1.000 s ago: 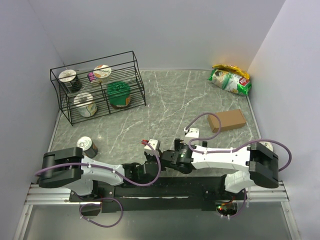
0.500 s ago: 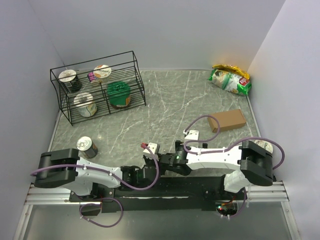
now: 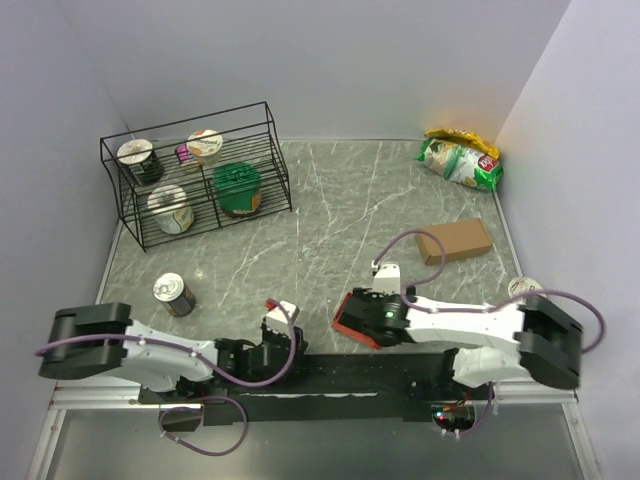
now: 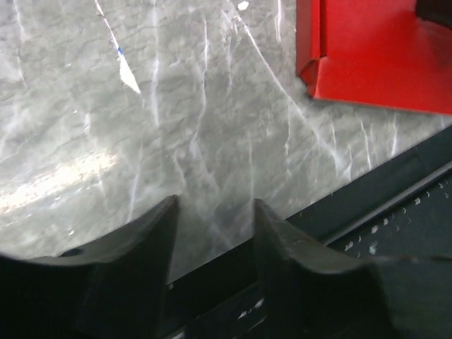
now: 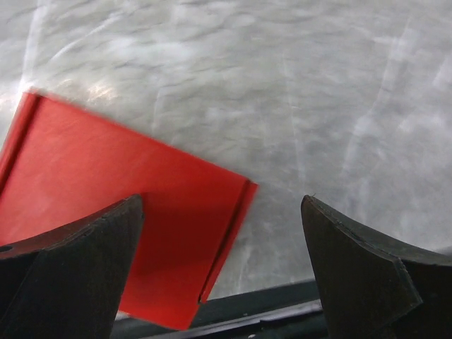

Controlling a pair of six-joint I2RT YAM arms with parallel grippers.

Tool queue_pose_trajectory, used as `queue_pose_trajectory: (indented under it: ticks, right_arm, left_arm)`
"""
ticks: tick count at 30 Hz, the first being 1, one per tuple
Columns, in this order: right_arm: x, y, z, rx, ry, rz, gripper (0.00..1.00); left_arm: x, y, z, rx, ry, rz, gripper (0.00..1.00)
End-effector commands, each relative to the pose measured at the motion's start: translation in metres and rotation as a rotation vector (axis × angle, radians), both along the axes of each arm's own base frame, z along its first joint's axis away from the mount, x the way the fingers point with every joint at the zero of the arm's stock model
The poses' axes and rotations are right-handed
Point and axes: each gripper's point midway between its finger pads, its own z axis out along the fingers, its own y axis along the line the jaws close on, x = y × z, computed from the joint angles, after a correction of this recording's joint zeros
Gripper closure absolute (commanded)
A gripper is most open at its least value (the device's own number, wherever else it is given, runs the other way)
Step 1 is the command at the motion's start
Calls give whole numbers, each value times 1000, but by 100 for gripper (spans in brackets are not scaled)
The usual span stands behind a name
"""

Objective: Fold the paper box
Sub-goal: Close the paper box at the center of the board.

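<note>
The paper box [image 5: 106,191] is laid flat at the worktop's [image 3: 330,200] near edge, under the widely spread fingers of the right gripper [image 5: 220,205]. The left gripper [image 4: 214,205] fingers are partly parted, holding nothing. Five containers [image 3: 238,185] are kept in the wire basket [image 3: 186,122] at the far-left corner.

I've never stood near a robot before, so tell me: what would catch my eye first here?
The bright red paper box stands out most. It lies on the grey marbled table near its front edge, with the right pincer open wide over it. After that come the black wire rack holding food cups at the far left, and the green and yellow snack bag in the far right corner.
</note>
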Motion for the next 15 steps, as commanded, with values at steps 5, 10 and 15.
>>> queue_pose_trajectory:
  ticks: [5, 10, 15]
  right_arm:
    - [3, 65, 34, 256, -37, 554, 0]
    - [6, 72, 52, 281, 86, 730, 0]
    - [20, 83, 66, 221, 117, 850, 0]
  left_arm:
    - [7, 3, 35, -240, 44, -130, 23]
    - [31, 7, 61, -339, -24, -203, 11]
    - [50, 4, 76, -387, -43, -280, 11]
